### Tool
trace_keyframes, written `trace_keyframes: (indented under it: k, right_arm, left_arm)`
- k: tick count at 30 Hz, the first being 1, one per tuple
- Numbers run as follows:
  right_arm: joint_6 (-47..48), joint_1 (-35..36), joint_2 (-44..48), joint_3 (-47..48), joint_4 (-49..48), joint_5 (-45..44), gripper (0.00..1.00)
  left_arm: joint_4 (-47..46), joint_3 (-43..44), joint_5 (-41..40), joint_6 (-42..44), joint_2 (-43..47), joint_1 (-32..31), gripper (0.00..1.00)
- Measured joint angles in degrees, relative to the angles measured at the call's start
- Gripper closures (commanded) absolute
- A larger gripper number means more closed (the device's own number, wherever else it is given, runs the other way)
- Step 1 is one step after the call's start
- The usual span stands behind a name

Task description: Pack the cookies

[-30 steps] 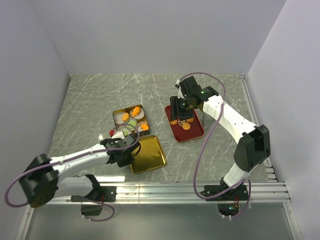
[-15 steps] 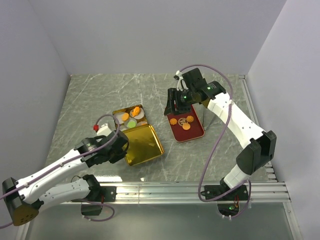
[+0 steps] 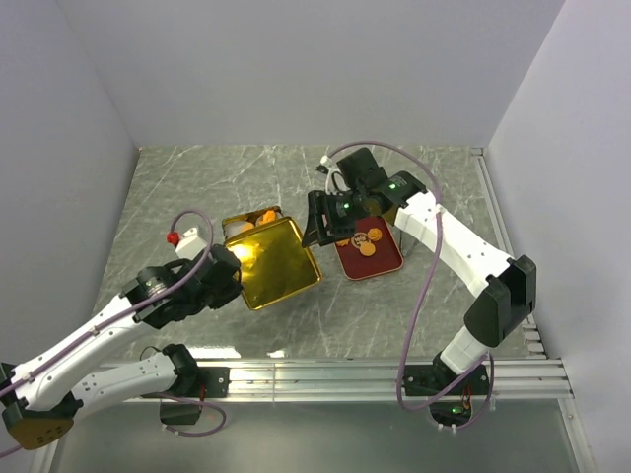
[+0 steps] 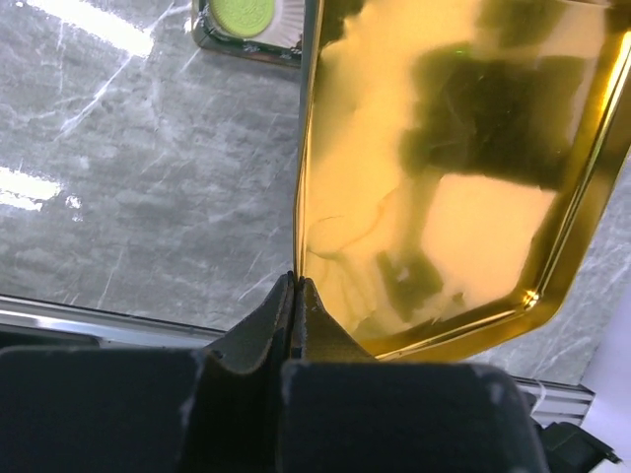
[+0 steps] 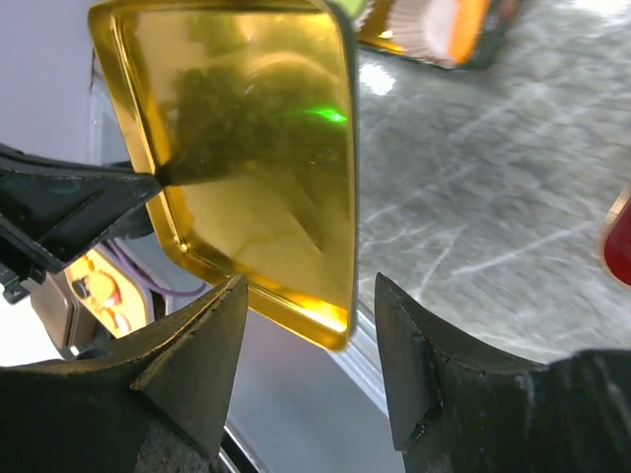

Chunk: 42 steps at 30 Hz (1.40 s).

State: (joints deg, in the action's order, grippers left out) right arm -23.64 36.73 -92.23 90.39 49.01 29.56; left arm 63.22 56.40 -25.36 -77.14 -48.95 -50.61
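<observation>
My left gripper [image 3: 233, 268] [image 4: 296, 288] is shut on the edge of a shiny gold tin lid [image 3: 273, 260] [image 4: 444, 168] and holds it raised and tilted over the gold tin [image 3: 246, 218]. The lid hides most of the tin. An orange cookie [image 3: 265, 214] shows in it, and a green cookie [image 4: 244, 13] sits in a white paper cup. My right gripper [image 3: 321, 231] [image 5: 308, 288] is open, its fingers either side of the lid's [image 5: 251, 158] near corner without touching it. Three orange cookies [image 3: 367, 242] lie on the red tray [image 3: 383, 264].
The tin with its paper cups [image 5: 439, 28] shows at the top of the right wrist view. White walls close the marble table [image 3: 177, 197] on three sides. A metal rail [image 3: 375, 374] runs along the near edge.
My left gripper has lifted the gold lid off the table and carried it back over the tin. My right gripper has left the red tray and moved left to the lid's edge.
</observation>
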Motion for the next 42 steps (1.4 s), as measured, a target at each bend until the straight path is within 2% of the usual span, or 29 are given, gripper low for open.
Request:
trace_keyframes:
  k: [13,21,24,27,28,34,37,42]
  right_arm:
    - [-1.9,2.7,-0.9,-1.6,-3.4,2.2,0.39]
    - [-5.7,2.7,-0.9,-4.3,-10.6,10.0,0.44]
    - [-7.9,2.7,-0.9,-6.6,-14.2,13.6,0.5]
    - [-9.7,2.7,-0.7,-8.1,-17.0,16.5,0.58]
    - [-10.2,2.7,-0.6,-8.4,-18.0,17.4,0.64]
    - [-12.1,2.7,0.9,-9.1,-21.1,20.2,0.78]
    - [-12.3,2.6,1.6,-9.1,-21.8,20.7,0.79]
    - [-8.8,2.6,1.6,-8.3,-18.0,18.2,0.8]
  left_arm:
    - [-4.0,0.0,0.1,2.2,10.3,0.0,0.99]
    - [-7.8,-3.0,0.5,4.6,13.9,0.0,0.99]
    - [-8.1,-3.3,0.4,4.6,14.6,0.0,0.99]
    - [-8.1,-3.4,0.4,4.5,15.1,0.0,0.96]
    - [-8.2,-3.4,0.3,4.5,15.1,0.0,0.94]
    - [-8.7,-3.4,0.0,4.1,15.2,0.0,0.82]
    - [-9.0,-3.4,0.0,3.6,15.5,0.0,0.64]
    - [-8.2,-3.1,-0.3,2.4,16.2,0.0,0.43]
